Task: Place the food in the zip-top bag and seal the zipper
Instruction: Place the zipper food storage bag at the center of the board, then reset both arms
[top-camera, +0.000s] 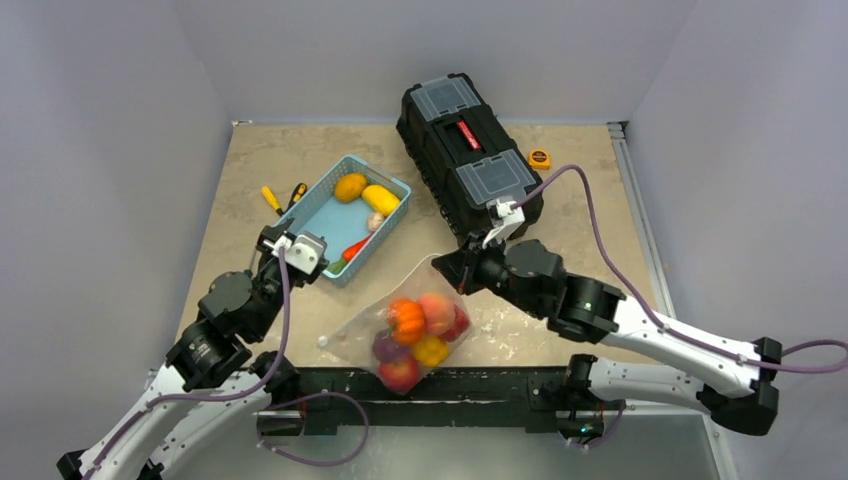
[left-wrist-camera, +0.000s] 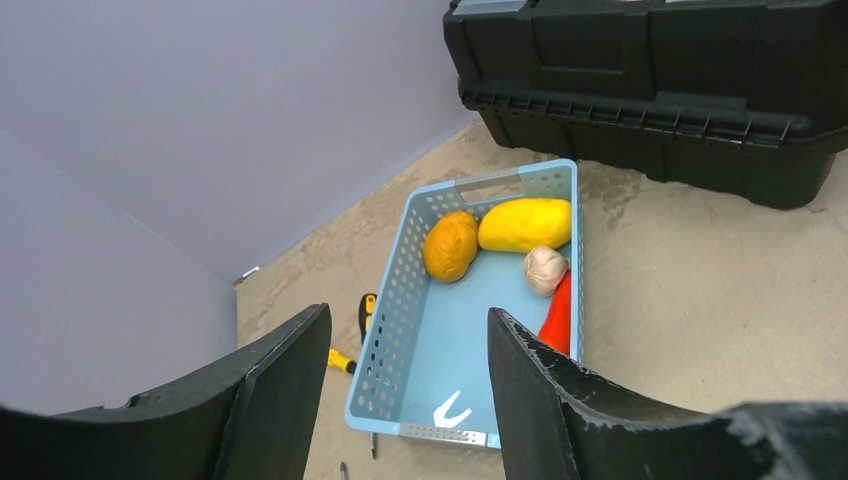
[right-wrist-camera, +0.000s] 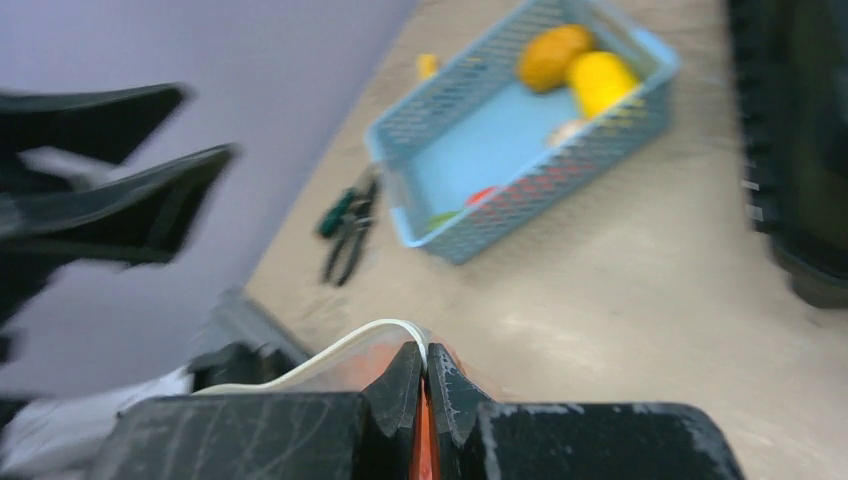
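The clear zip-top bag (top-camera: 415, 320) hangs from my right gripper near the table's front edge with several toy fruits inside: an orange pumpkin (top-camera: 407, 318), a peach one, a red one, a yellow one, a purple one. My right gripper (top-camera: 455, 268) is shut on the bag's white zipper (right-wrist-camera: 330, 352) at its far corner. My left gripper (left-wrist-camera: 405, 395) is open and empty, above the near end of the light-blue basket (left-wrist-camera: 400, 330). The basket holds an orange fruit (left-wrist-camera: 451, 245), a yellow one (left-wrist-camera: 525, 223), a pale garlic (left-wrist-camera: 545, 268) and a red-orange piece (left-wrist-camera: 558, 318).
A black toolbox (top-camera: 468, 155) stands at the back right, close behind my right gripper. Yellow-handled tools (top-camera: 273, 198) lie left of the basket. A small orange tape measure (top-camera: 539, 158) sits right of the toolbox. Pliers (right-wrist-camera: 345, 222) lie near the basket.
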